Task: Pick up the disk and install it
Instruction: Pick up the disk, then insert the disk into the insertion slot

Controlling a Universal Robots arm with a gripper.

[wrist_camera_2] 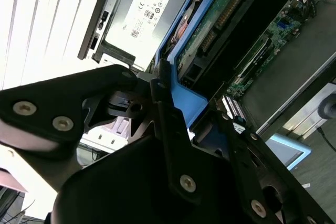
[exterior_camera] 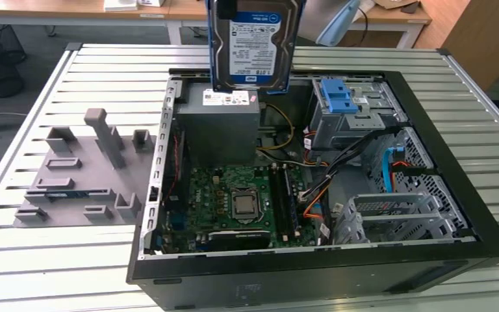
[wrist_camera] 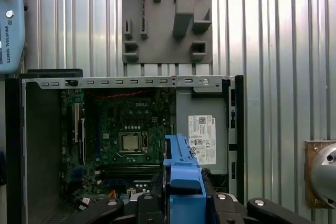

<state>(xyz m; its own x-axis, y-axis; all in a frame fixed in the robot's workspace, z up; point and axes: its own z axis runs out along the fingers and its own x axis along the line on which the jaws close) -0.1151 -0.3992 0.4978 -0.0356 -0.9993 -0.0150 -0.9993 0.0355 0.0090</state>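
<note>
Disk (exterior_camera: 256, 45) upright, long axis vertical, label facing exterior view; claw (wrist_camera: 184, 195) clamps its blue frame.

exterior view oblique, wrist views overlook case (wrist_camera: 131, 82)

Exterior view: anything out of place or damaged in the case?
Nothing damaged or spilled. The disk hangs upright above the power supply, outside any bay, with the pincer clamped on it. Orange and black cables sprawl loosely beside the board.
</note>
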